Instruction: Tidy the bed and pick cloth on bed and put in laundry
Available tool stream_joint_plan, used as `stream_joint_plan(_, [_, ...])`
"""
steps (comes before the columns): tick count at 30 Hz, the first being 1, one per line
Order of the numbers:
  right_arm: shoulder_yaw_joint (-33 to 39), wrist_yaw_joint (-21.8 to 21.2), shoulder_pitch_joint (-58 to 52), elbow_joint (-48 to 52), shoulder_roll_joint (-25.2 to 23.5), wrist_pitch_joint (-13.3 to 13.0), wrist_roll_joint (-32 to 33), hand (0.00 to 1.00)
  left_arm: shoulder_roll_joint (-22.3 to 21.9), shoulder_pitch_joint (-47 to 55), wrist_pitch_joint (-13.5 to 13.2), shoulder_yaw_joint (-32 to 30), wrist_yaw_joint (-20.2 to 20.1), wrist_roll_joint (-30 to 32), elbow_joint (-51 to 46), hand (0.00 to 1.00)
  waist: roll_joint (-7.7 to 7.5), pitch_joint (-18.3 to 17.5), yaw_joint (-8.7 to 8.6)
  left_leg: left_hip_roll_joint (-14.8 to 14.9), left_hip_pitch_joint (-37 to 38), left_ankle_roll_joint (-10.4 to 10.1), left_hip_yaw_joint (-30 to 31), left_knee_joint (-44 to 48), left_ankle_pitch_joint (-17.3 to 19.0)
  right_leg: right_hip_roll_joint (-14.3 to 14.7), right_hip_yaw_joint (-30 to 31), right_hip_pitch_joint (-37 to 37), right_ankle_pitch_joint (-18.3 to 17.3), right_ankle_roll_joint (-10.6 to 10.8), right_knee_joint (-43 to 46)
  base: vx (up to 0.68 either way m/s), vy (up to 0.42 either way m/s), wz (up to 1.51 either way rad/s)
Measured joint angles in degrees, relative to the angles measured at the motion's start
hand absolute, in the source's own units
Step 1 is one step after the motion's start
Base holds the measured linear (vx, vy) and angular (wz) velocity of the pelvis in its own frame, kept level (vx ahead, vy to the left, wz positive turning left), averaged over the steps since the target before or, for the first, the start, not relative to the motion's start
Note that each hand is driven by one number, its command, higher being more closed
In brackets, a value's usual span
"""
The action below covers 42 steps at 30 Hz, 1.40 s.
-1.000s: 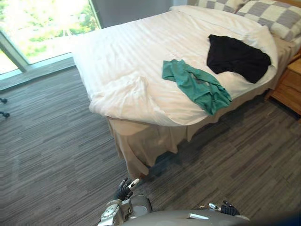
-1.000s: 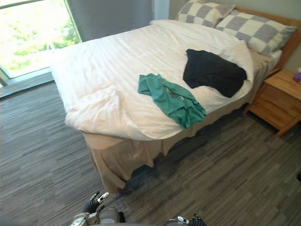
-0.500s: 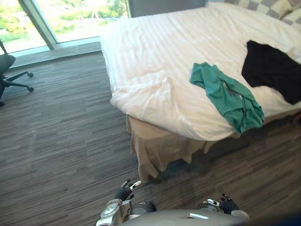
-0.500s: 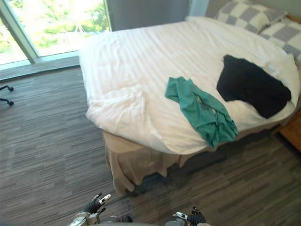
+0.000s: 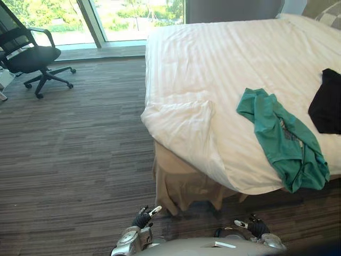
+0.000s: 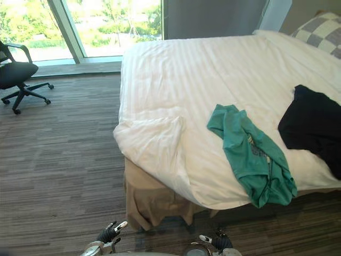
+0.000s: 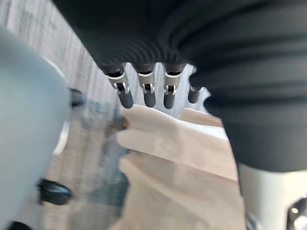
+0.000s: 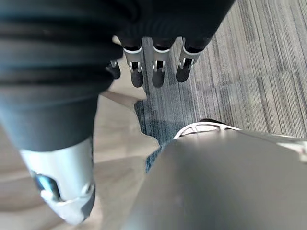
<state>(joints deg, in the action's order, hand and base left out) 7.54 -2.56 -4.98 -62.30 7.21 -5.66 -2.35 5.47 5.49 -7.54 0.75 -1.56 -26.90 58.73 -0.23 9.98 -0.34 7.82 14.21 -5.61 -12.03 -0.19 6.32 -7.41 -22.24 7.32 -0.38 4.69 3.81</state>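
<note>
A green garment (image 5: pixel 279 138) lies crumpled near the foot-side edge of the bed's white duvet (image 5: pixel 213 58). A black garment (image 6: pixel 314 125) lies to its right, further up the bed. One corner of the duvet (image 5: pixel 181 120) is rumpled and folded over at the near end. My left hand (image 5: pixel 141 218) and right hand (image 5: pixel 254 226) hang low over the carpet in front of the bed, well short of both garments. In the left wrist view the fingers (image 7: pixel 144 88) are relaxed and hold nothing. The right wrist view shows its fingers (image 8: pixel 156 72) the same way.
A beige bed skirt (image 5: pixel 181 186) hangs below the duvet at the near corner. A black office chair (image 5: pixel 32 56) stands on the striped carpet at the far left, by the window. A checked pillow (image 6: pixel 325 34) lies at the head of the bed.
The camera has swung left: the bed and both garments sit further right in the picture and the office chair has come into sight. Both hands stay low and empty.
</note>
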Motion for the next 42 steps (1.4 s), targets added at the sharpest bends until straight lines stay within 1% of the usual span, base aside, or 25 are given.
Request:
stream_joint_plan(4, [0.00,-0.82,-0.07,-0.09,-0.48,3.10,0.01,0.00,-0.26,0.36,-3.64,-2.27,4.51,-9.20,0.02,0.00,-0.72,-0.06,0.61,-0.60,-0.77,0.02,0.12,-0.74,-0.01,0.43,-0.63,1.75,3.47,0.70,-6.14,-0.03,0.017,0.04])
stream_joint_plan(6, [0.08,-1.20,-0.42,-0.08,-0.48,4.45,0.02,0.00,-0.38,0.45,-5.61,-4.56,6.18,-13.49,-0.15,0.00,-1.12,-0.42,0.89,-1.21,-1.11,0.31,0.44,-0.77,-0.20,0.22,-0.88,2.31,4.17,1.28,-7.46,-0.05,0.021,0.10])
stream_joint_plan(8, [0.39,-1.60,-0.62,-0.10,-0.45,5.49,0.41,0.00,-0.37,0.41,-7.77,-7.65,7.98,-17.57,-1.35,0.00,-1.05,-0.44,0.89,-2.03,-1.37,0.67,1.55,-0.89,-0.43,-0.29,-2.27,2.76,4.28,1.43,-7.91,-0.06,0.026,0.25])
stream_joint_plan(10, [1.24,-2.16,-1.03,-0.05,-0.37,6.54,1.04,0.00,-0.45,0.37,-11.21,-11.68,9.56,-22.60,-4.76,0.00,-0.71,-0.58,0.89,-2.38,-1.42,1.04,2.60,-1.30,-0.69,-0.66,-3.43,3.26,4.32,1.56,-8.08,-0.06,0.021,0.29])
stream_joint_plan(11, [1.51,-2.31,-1.12,-0.05,-0.36,6.70,1.06,0.00,-0.41,0.35,-12.32,-13.02,9.69,-23.91,-6.53,0.00,-0.64,-0.63,1.03,-2.52,-1.57,1.19,3.11,-1.49,-0.80,-0.75,-3.79,3.26,4.28,1.59,-8.07,-0.06,0.019,0.25])
stream_joint_plan(13, [2.08,-3.29,-0.95,0.01,-0.23,7.74,1.72,0.00,-0.25,0.28,-16.37,-16.34,9.49,-27.44,-12.14,0.00,-0.53,-0.63,1.27,-2.83,-2.54,1.42,3.98,-1.04,-0.85,-1.16,-4.46,3.07,3.69,1.82,-7.63,-0.05,0.019,0.28])
stream_joint_plan(14, [2.52,-3.60,-0.89,0.01,-0.21,8.05,2.28,0.00,-0.21,0.21,-17.53,-17.40,9.42,-28.40,-13.69,0.00,-0.51,-0.62,1.31,-2.91,-3.02,1.52,4.55,-0.47,-0.62,-1.42,-5.32,3.05,3.08,1.82,-7.12,-0.02,0.020,0.32])
stream_joint_plan(18, [4.24,-4.39,-0.01,0.13,0.69,10.00,5.02,0.00,0.14,0.06,-23.27,-21.76,9.24,-28.60,-21.02,0.00,0.08,-0.28,1.43,-2.99,-3.81,1.92,5.70,3.44,1.88,-3.30,-5.68,1.95,-0.85,2.13,-0.18,0.01,0.039,0.15])
stream_joint_plan(20, [5.10,-4.62,0.71,0.56,0.63,10.40,5.75,0.00,1.38,-0.25,-25.41,-22.09,6.49,-29.09,-25.44,0.00,-0.11,-0.40,1.46,-3.24,-5.46,1.93,6.24,5.16,2.27,-4.43,-5.66,-0.03,-2.33,2.46,3.26,0.05,0.025,0.16])
stream_joint_plan(21, [5.48,-4.69,0.98,0.70,0.71,10.71,6.53,0.00,1.96,-0.62,-26.24,-21.95,5.41,-30.04,-27.57,0.00,-0.16,-0.22,1.52,-3.33,-5.76,1.92,6.15,5.75,2.27,-4.86,-5.65,-0.58,-2.80,2.25,4.64,0.05,0.012,0.15])
stream_joint_plan(23, [5.62,-4.79,1.20,1.21,0.72,11.28,7.81,0.00,2.91,-1.99,-27.92,-21.83,4.77,-29.63,-32.48,0.00,-0.33,-0.03,1.66,-3.62,-6.18,1.85,5.97,7.66,2.33,-5.86,-5.71,-1.06,-3.90,1.81,7.03,0.05,-0.007,0.13])
stream_joint_plan(24, [5.64,-4.76,1.20,1.22,0.72,11.68,7.98,0.00,3.93,-2.88,-29.71,-21.48,6.14,-25.67,-34.31,0.00,-0.31,-0.02,1.67,-3.64,-6.06,1.67,5.51,8.87,2.44,-6.31,-5.55,-0.83,-4.39,1.02,8.28,0.05,-0.013,0.08])
stream_joint_plan(25, [5.65,-4.77,1.18,1.23,0.74,11.82,8.28,0.00,4.88,-3.48,-30.72,-21.34,7.11,-22.20,-35.42,0.00,-0.28,0.00,1.66,-3.60,-5.88,1.51,4.91,9.71,2.54,-6.58,-5.39,-0.73,-4.70,0.63,9.24,0.00,0.000,0.00])
stream_joint_plan(26, [5.66,-4.77,1.02,1.20,0.84,11.89,8.59,0.00,6.28,-4.74,-31.01,-21.31,8.76,-17.96,-37.21,0.00,-0.18,0.07,1.66,-3.49,-5.73,1.18,4.30,10.85,2.81,-6.84,-5.01,-0.72,-5.11,0.29,10.65,-0.02,-0.015,-0.08])
stream_joint_plan(27, [6.02,-4.77,0.73,1.06,0.96,12.06,8.85,0.00,8.33,-6.95,-30.76,-21.19,11.30,-10.95,-39.55,0.00,0.05,0.21,1.68,-3.20,-5.60,1.08,3.87,12.44,3.38,-7.02,-4.41,-0.73,-5.69,-0.41,12.39,-0.04,-0.020,-0.14])
stream_joint_plan(28, [6.75,-4.76,0.71,0.63,1.01,12.14,8.86,0.00,10.39,-8.98,-29.72,-20.91,13.25,-5.17,-42.33,0.00,0.17,0.30,1.66,-2.97,-5.48,1.08,3.20,13.66,4.21,-7.17,-3.21,-0.93,-6.60,-0.39,13.86,-0.05,-0.018,-0.16])
stream_joint_plan(29, [7.00,-4.76,0.65,0.37,1.10,12.15,8.87,0.00,11.55,-10.20,-28.85,-20.23,14.04,-2.35,-43.80,0.00,0.18,0.32,1.59,-2.90,-5.63,1.16,3.08,14.30,5.01,-7.24,-2.75,-1.09,-7.34,-0.13,14.54,-0.11,-0.030,-0.18])
stream_joint_plan(30, [7.62,-4.77,0.46,0.09,1.30,12.12,8.88,0.00,13.04,-12.02,-27.13,-19.11,15.35,1.76,-45.65,0.00,0.34,0.26,1.53,-2.75,-5.99,1.35,2.99,15.41,6.46,-7.28,-2.12,-1.53,-8.56,0.52,15.41,-0.11,-0.029,-0.15])
stream_joint_plan(31, [8.06,-4.65,0.36,-0.18,2.02,12.10,8.91,0.00,14.47,-14.39,-24.15,-17.14,16.63,7.81,-47.76,0.00,1.02,0.40,1.26,-2.26,-7.14,1.59,2.86,16.68,8.32,-7.33,-1.65,-3.00,-9.49,0.93,17.06,-0.15,-0.022,-0.15])
stream_joint_plan(32, [8.37,-4.64,0.11,-0.21,2.32,12.06,8.92,0.00,15.09,-15.32,-22.33,-15.41,17.18,11.12,-48.66,0.00,1.07,0.57,1.23,-2.26,-7.46,1.60,2.40,17.20,8.47,-7.45,-0.92,-3.72,-9.71,0.94,17.70,-0.13,-0.001,-0.30])
stream_joint_plan(34, [10.26,-4.55,-0.48,-0.56,3.03,11.84,8.91,0.00,16.59,-16.09,-17.66,-11.63,17.99,20.24,-49.46,0.00,1.49,0.82,1.14,-2.17,-7.49,1.60,1.04,17.48,8.57,-7.40,0.94,-5.02,-10.08,0.90,18.57,-0.12,-0.001,-0.34])
stream_joint_plan(36, [11.93,-4.58,-1.83,-0.56,3.06,11.67,8.78,0.00,18.70,-16.74,-15.23,-9.59,17.52,24.60,-47.13,0.00,1.32,1.03,-0.08,-2.00,-6.87,1.58,0.15,17.63,8.57,-7.36,1.78,-5.32,-10.13,0.85,19.53,-0.07,-0.019,-0.22])
stream_joint_plan(39, [14.76,-4.59,-4.58,-0.81,3.04,11.79,7.43,0.00,20.68,-19.88,-15.00,-7.86,14.60,27.22,-42.02,0.00,1.22,1.10,-0.34,-1.90,-5.48,1.26,-1.36,18.51,8.80,-7.39,3.86,-5.76,-10.51,0.28,21.95,-0.04,-0.020,-0.31])
stream_joint_plan(41, [16.16,-4.51,-5.86,-1.35,2.94,12.26,6.59,0.00,20.76,-21.04,-13.93,-5.55,12.67,28.87,-42.08,0.00,1.28,1.06,-0.57,-1.89,-4.31,1.25,-2.03,18.83,9.20,-7.42,4.82,-5.50,-10.86,0.08,22.92,-0.06,-0.012,-0.25])
stream_joint_plan(42, [16.59,-4.49,-6.18,-1.49,2.84,12.67,6.46,0.00,20.82,-21.53,-12.63,-3.26,11.77,30.09,-42.08,0.00,1.37,1.01,-0.80,-1.81,-4.05,1.30,-2.50,19.26,9.57,-7.40,5.48,-5.61,-11.17,0.14,23.33,-0.07,-0.007,-0.20])
